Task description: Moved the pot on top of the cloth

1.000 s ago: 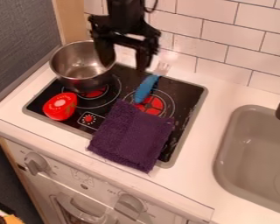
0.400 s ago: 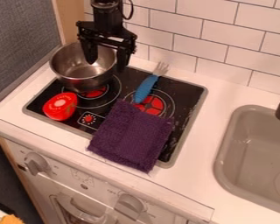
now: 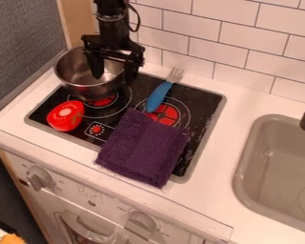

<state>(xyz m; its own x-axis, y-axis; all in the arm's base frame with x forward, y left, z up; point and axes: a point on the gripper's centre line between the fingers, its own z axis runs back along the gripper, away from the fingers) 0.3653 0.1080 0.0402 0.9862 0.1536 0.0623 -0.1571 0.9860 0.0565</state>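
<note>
Gripper [image 3: 114,80] fingers are apart, straddling the pot's [image 3: 84,88] rim, maybe touching it. Pot's at the stovetop's [image 3: 202,99] corner, cloth [image 3: 143,147] overhangs its front edge.

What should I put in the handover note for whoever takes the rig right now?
Gripper: open, fingers astride the pot's wall, one inside, one outside; no grip evident.
Pot: upright at the stovetop's back left.
Cloth: flat, across the stovetop's front edge onto the counter.
Done: gripper placed at the rim; pot not yet on the cloth.
Left: probably close on the wall, lift, set down on the cloth, release. Mind the blue-handled fork behind the cloth.
</note>
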